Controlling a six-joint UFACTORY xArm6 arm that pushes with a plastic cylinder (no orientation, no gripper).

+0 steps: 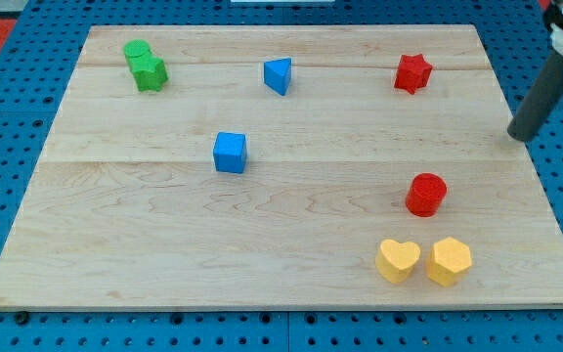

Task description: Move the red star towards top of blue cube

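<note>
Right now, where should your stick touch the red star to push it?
No gripping, only pushing. I'd probably set my tip on the red star's right side, since the blue cube lies to the view's left and lower. My tip is off to the star's lower right, apart from it. Its points may make it spin, so I'd aim at its middle.

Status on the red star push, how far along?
Nothing looks done: the red star sits near the view's top right, well right of the blue cube. In hand: my tip is at the board's right edge, right of and below the star, touching no block. Left: the whole push leftward, to above the cube, near the blue triangular block.
</note>
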